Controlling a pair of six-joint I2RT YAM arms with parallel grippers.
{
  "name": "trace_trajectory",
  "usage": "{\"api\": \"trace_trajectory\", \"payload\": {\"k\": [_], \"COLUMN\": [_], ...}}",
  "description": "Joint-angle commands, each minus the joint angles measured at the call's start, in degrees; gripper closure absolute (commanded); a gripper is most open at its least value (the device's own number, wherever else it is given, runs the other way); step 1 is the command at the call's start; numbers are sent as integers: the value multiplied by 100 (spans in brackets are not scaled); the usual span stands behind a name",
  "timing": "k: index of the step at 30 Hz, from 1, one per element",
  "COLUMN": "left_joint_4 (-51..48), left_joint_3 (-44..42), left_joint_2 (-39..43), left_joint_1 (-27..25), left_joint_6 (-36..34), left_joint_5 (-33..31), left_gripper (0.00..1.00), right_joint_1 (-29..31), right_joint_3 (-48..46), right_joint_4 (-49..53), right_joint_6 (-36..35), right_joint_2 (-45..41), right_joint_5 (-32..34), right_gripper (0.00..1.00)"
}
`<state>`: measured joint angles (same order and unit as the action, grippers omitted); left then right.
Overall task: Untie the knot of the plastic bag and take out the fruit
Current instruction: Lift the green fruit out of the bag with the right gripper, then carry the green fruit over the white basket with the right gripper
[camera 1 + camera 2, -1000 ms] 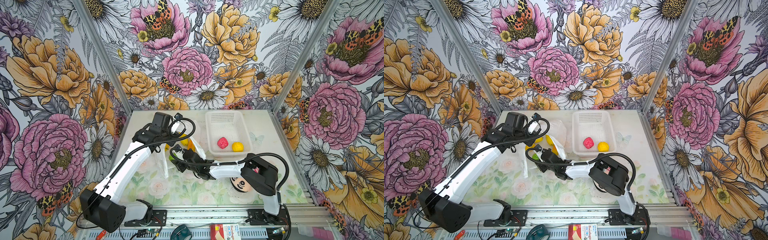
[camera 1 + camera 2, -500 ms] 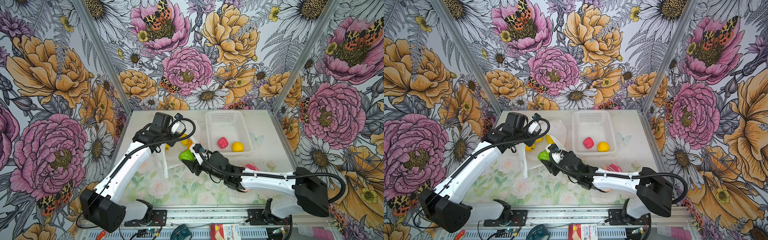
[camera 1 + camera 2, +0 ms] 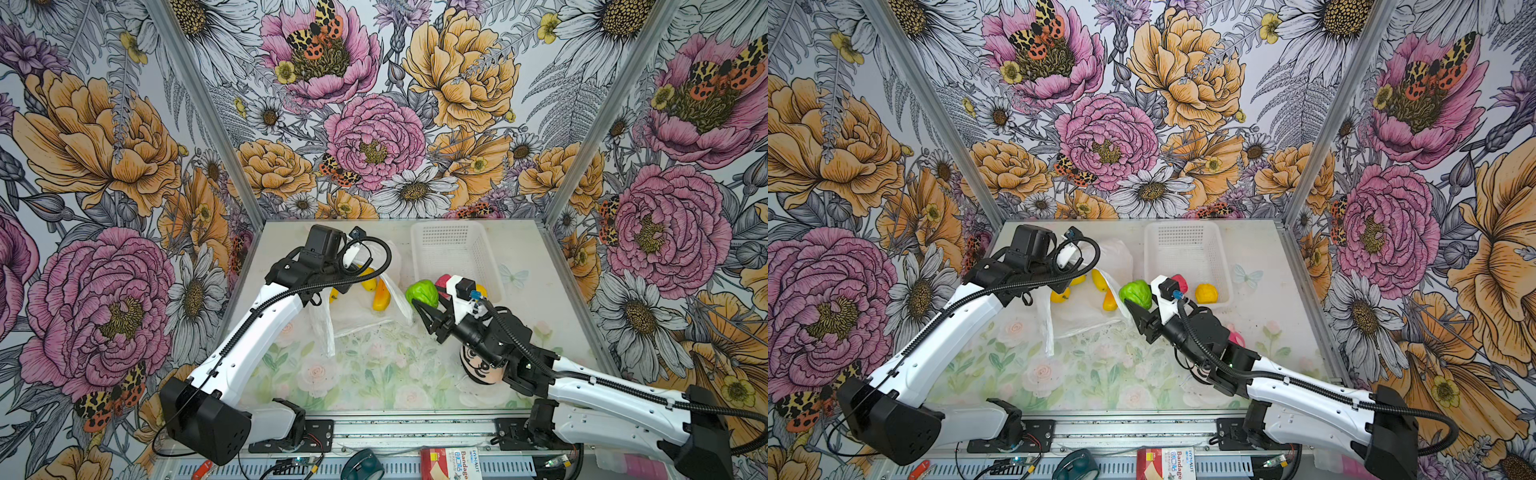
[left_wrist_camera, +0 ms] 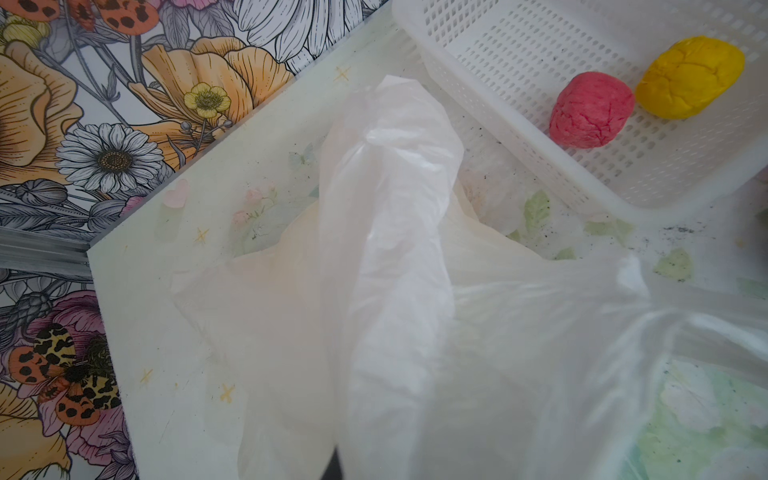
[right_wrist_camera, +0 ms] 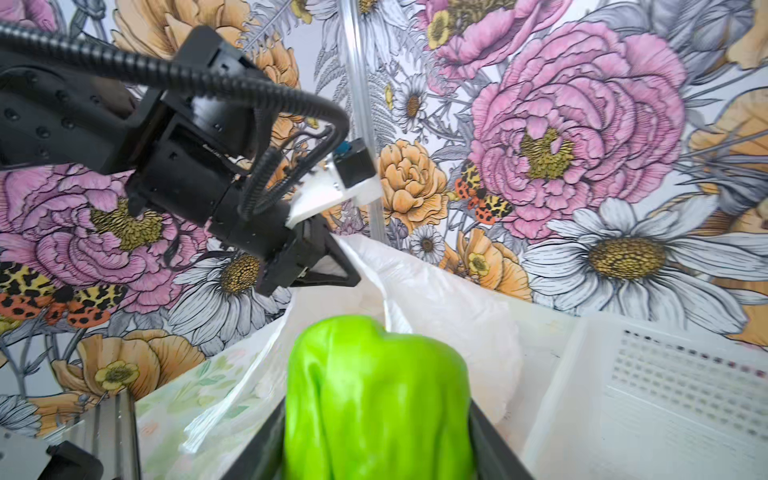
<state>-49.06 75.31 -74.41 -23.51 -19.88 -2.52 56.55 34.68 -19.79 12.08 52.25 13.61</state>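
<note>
Both top views: my right gripper [image 3: 424, 302], jaws half apart, clamps the green fruit [image 3: 422, 293] between the plastic bag [image 3: 361, 318] edge and the basket [image 3: 446, 243] corner. On the table [image 3: 374, 374] in front lies a toy doll head.
Left wrist: bag film fills the foreground. A pink-red fruit [image 4: 592, 110] and a yellow fruit [image 4: 692, 77] lie in the basket.
Right wrist: my left gripper [image 5: 352, 279] is pinched tight on bag film.

The left arm [image 3: 257, 332] is extended from its base at the near edge, forward and inward, with the wrist bent over toward the middle. The left gripper [image 5: 348, 272] is fully closed, with a fold of the plastic bag [image 5: 440, 299] pinched at the fingertips. The right arm [image 3: 602, 390] is stretched high from the near right corner toward the centre. The right gripper [image 3: 424, 302] is set partly apart, with the green toy pepper [image 5: 374, 399] clamped between its two fingers.
</note>
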Motion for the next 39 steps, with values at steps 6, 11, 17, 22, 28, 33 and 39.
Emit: {"api": "trace_trajectory", "payload": {"k": [6,11,17,22,28,33,39], "left_joint_4": [107,104,106,100,107,95,105], "left_joint_3": [-60,-52,-59,-61,-68,-69,-69], "left_joint_2": [-38,-43,-30,-50,-47,-47,-38], "left_joint_1": [-38,-40,-48,-47,-43,-47,-48], "left_joint_6": [-60,-66,-69,-77,-78,-77,-82], "left_joint_5": [-99,-95,-106,-109,-125,-121,-107], "left_gripper": [100,100,100,100,100,100,100], "right_joint_1": [-1319,-2138,-2772,-3025,-3168,-3327,-3421], "right_joint_3": [-173,61,698,1203,1678,2076,2297], "right_joint_4": [854,1184,1775,1983,2047,2141,2164], "right_joint_6": [675,1211,1625,1662,1666,1739,1796], "right_joint_2": [-317,303,1544,2556,3546,4278,4729], "right_joint_5": [733,512,344,7,-234,-630,-737], "right_gripper": [72,73,73,73,73,73,63]}}
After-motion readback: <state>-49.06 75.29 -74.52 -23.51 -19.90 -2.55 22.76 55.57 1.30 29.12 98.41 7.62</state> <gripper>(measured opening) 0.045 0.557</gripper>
